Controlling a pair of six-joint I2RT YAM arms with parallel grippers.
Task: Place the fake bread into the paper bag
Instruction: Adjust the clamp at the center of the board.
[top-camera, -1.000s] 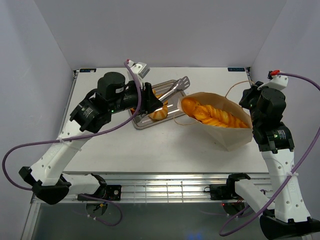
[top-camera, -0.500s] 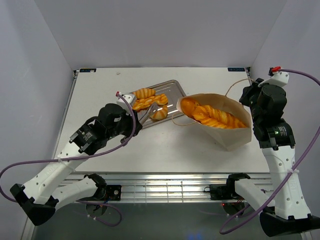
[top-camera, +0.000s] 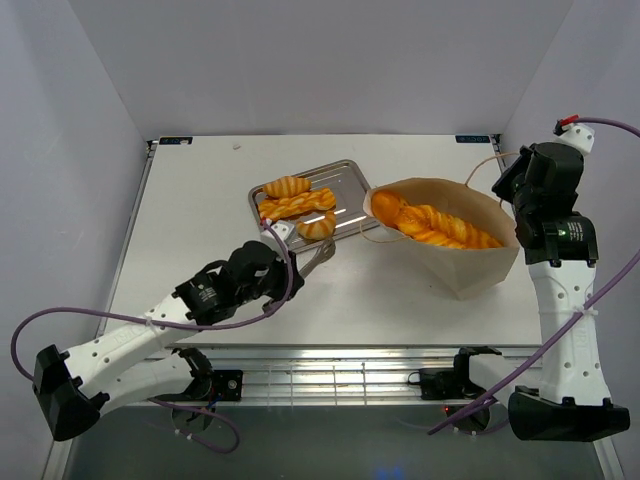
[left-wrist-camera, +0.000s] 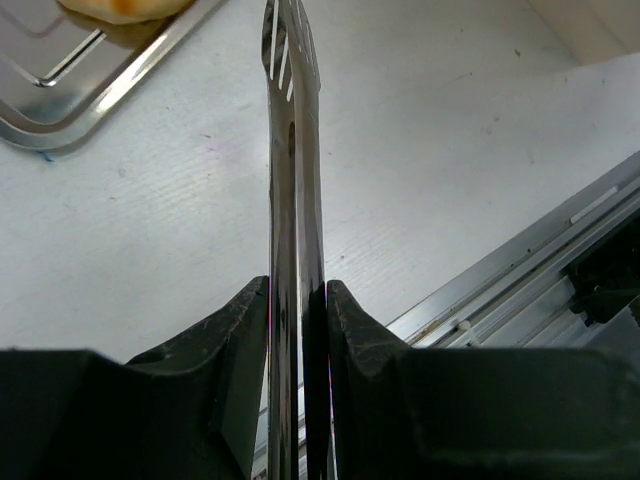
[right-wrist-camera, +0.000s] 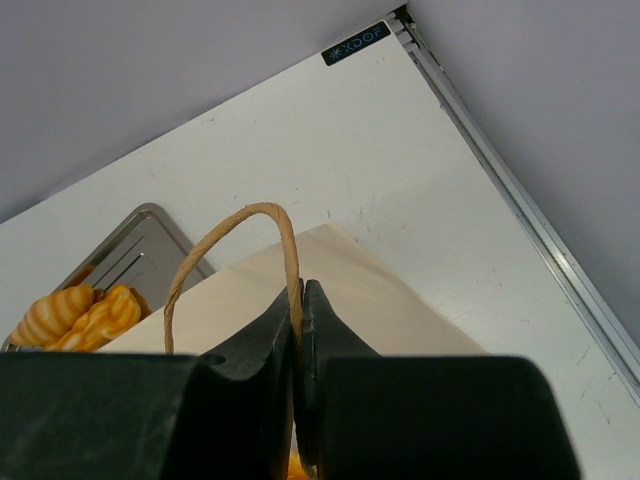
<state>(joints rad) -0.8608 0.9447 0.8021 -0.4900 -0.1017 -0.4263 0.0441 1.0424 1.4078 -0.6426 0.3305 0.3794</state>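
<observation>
Twisted loaves of fake bread (top-camera: 293, 200) and a small roll (top-camera: 318, 228) lie on the silver tray (top-camera: 345, 170). A braided baguette (top-camera: 440, 228) lies inside the paper bag (top-camera: 470, 265), which leans with its mouth toward the tray. My left gripper (top-camera: 292, 262) is near the table's front, short of the tray, shut on the metal tongs (left-wrist-camera: 293, 150). The tongs' blades are pressed together with nothing between them. My right gripper (right-wrist-camera: 300, 290) is shut on the bag's string handle (right-wrist-camera: 230, 225), above the bag's far right side (top-camera: 507, 180).
The tray's corner (left-wrist-camera: 60, 110) and a piece of bread (left-wrist-camera: 125, 8) sit just beyond the tongs' tips. The table's metal front rail (left-wrist-camera: 520, 260) runs along the near edge. Grey walls enclose the table on three sides.
My left arm has pulled back from the tray toward the table's front edge, carrying the tongs, which have closed. My right gripper has shifted right with the handle, tugging the bag.
</observation>
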